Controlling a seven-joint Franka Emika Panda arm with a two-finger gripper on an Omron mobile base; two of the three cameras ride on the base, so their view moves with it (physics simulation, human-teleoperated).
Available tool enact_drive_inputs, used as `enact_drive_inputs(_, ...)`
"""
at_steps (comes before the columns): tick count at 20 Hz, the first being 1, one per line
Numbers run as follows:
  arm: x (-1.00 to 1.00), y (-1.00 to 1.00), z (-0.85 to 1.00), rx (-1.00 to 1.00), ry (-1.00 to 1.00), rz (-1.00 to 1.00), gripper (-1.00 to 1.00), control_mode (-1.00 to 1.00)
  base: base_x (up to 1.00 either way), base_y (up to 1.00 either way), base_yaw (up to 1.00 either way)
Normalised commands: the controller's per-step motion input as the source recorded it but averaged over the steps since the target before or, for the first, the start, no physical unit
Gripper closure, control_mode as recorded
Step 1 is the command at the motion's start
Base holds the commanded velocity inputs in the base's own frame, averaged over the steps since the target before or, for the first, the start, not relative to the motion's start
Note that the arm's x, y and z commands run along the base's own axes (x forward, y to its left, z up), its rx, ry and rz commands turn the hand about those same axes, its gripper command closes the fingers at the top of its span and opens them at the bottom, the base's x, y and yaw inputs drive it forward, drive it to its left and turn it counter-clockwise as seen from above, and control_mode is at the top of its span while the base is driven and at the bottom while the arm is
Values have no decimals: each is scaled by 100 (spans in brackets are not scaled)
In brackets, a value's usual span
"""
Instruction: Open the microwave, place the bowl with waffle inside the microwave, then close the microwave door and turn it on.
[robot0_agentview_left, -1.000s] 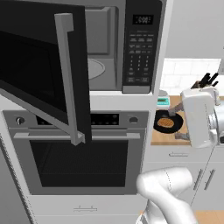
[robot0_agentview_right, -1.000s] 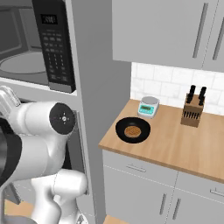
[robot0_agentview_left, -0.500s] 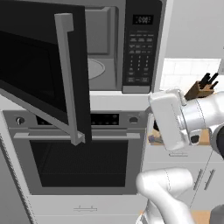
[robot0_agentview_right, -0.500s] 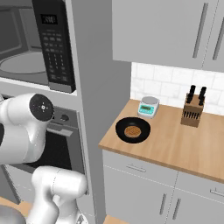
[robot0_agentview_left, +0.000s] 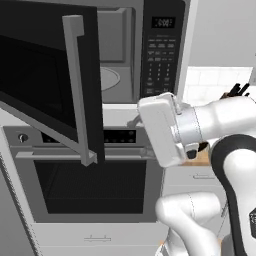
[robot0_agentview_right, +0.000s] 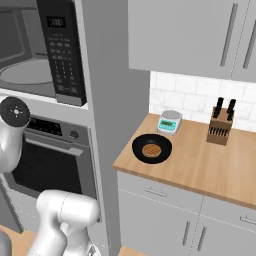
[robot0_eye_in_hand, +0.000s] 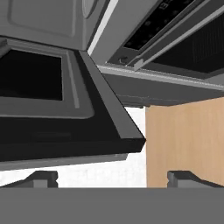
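The microwave (robot0_agentview_left: 125, 55) stands open, its grey cavity and glass turntable (robot0_agentview_left: 107, 78) showing. The microwave door (robot0_agentview_left: 45, 85) is swung out to the left, its vertical grey bar handle (robot0_agentview_left: 80, 95) facing me. The bowl with waffle (robot0_agentview_right: 151, 149) sits on the wooden counter (robot0_agentview_right: 200, 165), right of the oven column. My gripper (robot0_eye_in_hand: 113, 178) is open with nothing between its fingers. It looks along the underside of the door's dark lower edge (robot0_eye_in_hand: 87, 131). The white hand body (robot0_agentview_left: 159, 131) hangs right of the door, before the oven's control strip.
Below the microwave is a steel-trimmed oven (robot0_agentview_left: 95, 185) with a horizontal handle. A small scale (robot0_agentview_right: 169, 121) and a knife block (robot0_agentview_right: 220, 129) stand at the back of the counter. The keypad panel (robot0_agentview_right: 62, 50) is on the microwave's right side.
The arm has swung left from the counter side to the front of the microwave and oven. The gripper has stayed open. Door and bowl have not moved.
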Motion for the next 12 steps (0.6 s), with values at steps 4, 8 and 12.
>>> enact_drive_inputs(4, 50, 27, 24, 8, 0, 0, -100, -100, 0, 0, 0)
enact_drive_inputs(8, 60, -8, 7, 16, 0, 7, -100, -100, 0, 0, 0)
enact_drive_inputs(12, 56, 14, -1, 5, 0, 13, -100, -100, 0, 0, 0)
